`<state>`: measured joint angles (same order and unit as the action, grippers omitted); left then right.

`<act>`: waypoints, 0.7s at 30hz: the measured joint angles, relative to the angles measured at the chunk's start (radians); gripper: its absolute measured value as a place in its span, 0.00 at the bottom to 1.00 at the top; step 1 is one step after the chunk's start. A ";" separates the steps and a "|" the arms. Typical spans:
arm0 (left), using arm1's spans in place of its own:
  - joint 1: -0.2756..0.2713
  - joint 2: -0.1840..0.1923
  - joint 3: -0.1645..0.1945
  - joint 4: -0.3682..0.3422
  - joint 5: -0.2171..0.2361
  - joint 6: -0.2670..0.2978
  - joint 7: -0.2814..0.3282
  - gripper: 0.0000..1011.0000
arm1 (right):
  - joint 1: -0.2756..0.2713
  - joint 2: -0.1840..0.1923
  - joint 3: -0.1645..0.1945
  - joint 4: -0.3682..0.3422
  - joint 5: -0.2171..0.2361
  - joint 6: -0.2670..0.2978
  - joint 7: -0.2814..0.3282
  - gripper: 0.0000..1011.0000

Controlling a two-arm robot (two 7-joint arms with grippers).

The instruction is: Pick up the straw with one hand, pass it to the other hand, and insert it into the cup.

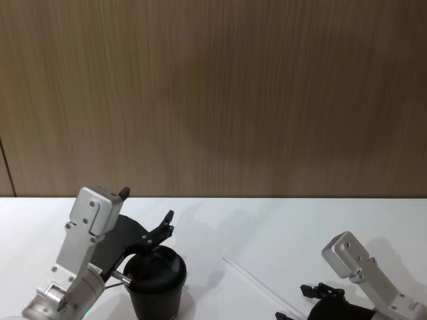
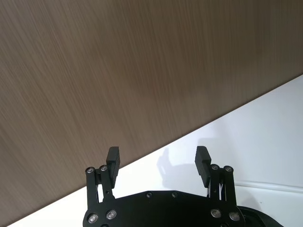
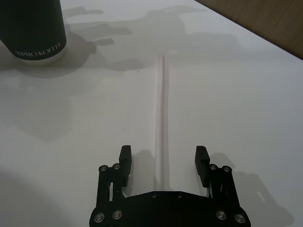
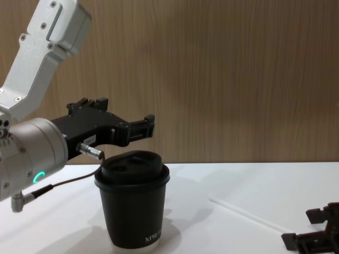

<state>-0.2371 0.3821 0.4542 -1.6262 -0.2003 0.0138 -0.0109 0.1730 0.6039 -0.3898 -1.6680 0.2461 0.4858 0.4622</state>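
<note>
Straw (image 3: 162, 118) lies flat on white table (image 1: 267, 227), off to the right of the black lidded cup (image 4: 135, 211), apart from it. Right gripper (image 3: 163, 158) sits low over the table, fingers spread wide, straddling the near end of it, not clamped. Left gripper (image 2: 157, 158) hovers just above the cup's lid, fingers spread, empty. Wood-panel wall (image 1: 213, 93) behind.

Bright, even light from above; the table (image 3: 246, 94) gleams white, soft grey shadows pooling beside the cup (image 3: 33, 23) and under the right gripper (image 3: 164, 152).
</note>
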 joint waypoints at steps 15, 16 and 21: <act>0.000 0.000 0.000 0.000 0.000 0.000 0.000 0.99 | 0.018 0.012 -0.023 0.008 0.002 0.018 0.027 0.57; 0.000 0.000 0.000 0.000 0.000 0.000 0.000 0.99 | 0.019 0.013 -0.024 0.008 0.002 0.019 0.028 0.56; 0.000 0.000 0.000 0.000 0.000 0.000 0.000 0.99 | 0.020 0.016 -0.031 0.008 0.005 0.022 0.033 0.44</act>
<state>-0.2371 0.3821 0.4542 -1.6262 -0.2004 0.0138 -0.0109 0.1931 0.6202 -0.4203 -1.6599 0.2514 0.5077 0.4951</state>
